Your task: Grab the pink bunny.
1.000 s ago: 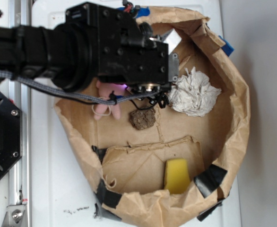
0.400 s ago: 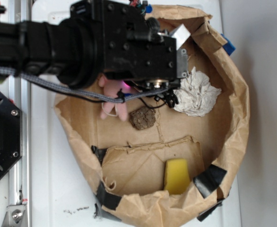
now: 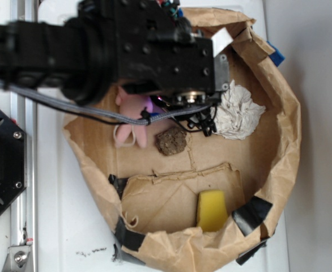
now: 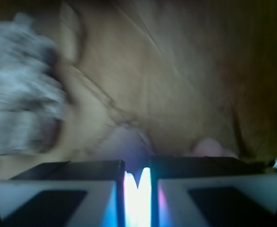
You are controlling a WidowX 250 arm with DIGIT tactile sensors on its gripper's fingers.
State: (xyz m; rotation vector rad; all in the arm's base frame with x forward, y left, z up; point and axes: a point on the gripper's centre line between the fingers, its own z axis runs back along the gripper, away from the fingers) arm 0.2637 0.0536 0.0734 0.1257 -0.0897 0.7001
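Fingers came first in the wrist view: the black robot gripper (image 4: pixel 137 189) had its two pale blocky pads (image 4: pixel 58 191) pushed almost together, with only a thin bright slit between them. Whether they pinched anything could not be told, because that view was blurry. A soft pinkish lump showed just above the pads.

From the outside view, the small pale-pink fuzzy plush bunny (image 3: pixel 133 116) lay at the left side of the big brown paper bag (image 3: pixel 285 141), half hidden under the black gripper. It looked light, soft and squashy, so it would probably bend and not break. Its floppy ears and thin cream loop of cord (image 3: pixel 122 136) would likely slip away, so the fat middle of its body seemed the best place to squeeze. Its long shape ran up and down in the picture, with the loop end and two thin pink parts pointing down. Its top end was hidden.

Just beside it sat a small rough brown lump (image 3: pixel 171 141). Farther right was a crumpled white paper ball (image 3: pixel 237 116). Farthest away, near the bag's lower edge, stood a yellow sponge block (image 3: pixel 211 210).
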